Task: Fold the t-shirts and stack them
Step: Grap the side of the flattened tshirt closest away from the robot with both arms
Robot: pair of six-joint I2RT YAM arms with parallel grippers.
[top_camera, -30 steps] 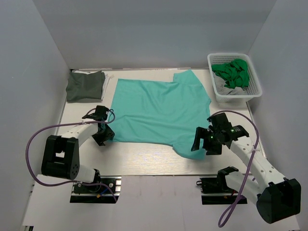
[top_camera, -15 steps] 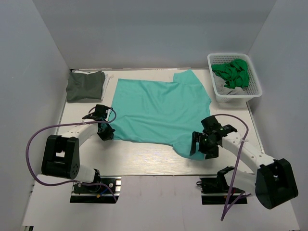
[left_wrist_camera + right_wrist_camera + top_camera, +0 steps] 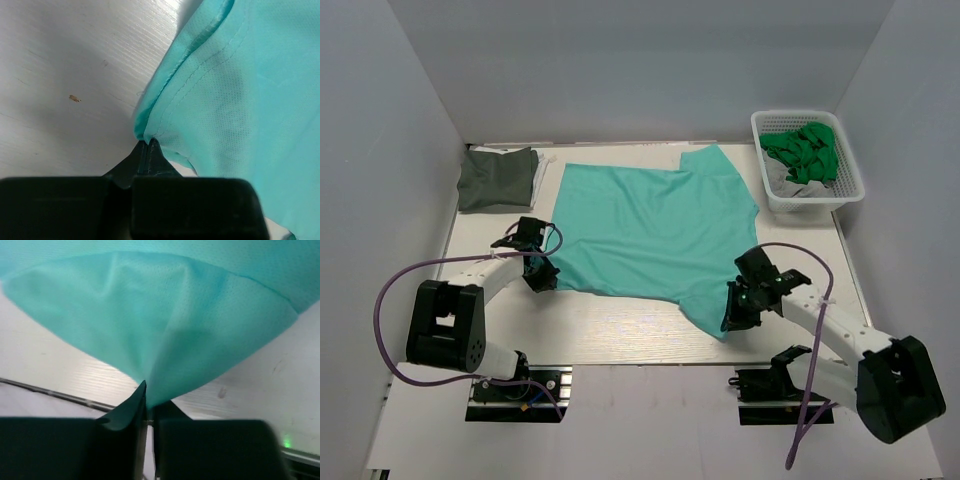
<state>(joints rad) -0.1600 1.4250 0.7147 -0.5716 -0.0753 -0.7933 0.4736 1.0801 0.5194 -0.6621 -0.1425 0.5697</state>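
1. White table point(image 3: 620, 335), grey walls; dark grey-olive t-shirt point(image 3: 497, 178) folded at far left corner.
2. Centre: teal t-shirt point(image 3: 650, 225) spread flat, long axis left–right, hem left, sleeves right.
3. Near left: left gripper point(image 3: 148, 145) clamped on the near hem corner; pinch clear only in its wrist view.
4. Near right: right gripper point(image 3: 146, 390) pinching the near sleeve tip; overhead shows placement only.

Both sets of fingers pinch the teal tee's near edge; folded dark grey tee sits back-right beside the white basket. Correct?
Not quite. The folded dark grey-olive cloth t-shirt lies back-left, far from the white plastic mesh basket at back-right, as the top external view shows. The rest holds: the left fingers and right fingers pinch the teal short-sleeved cloth t-shirt at its near edge.
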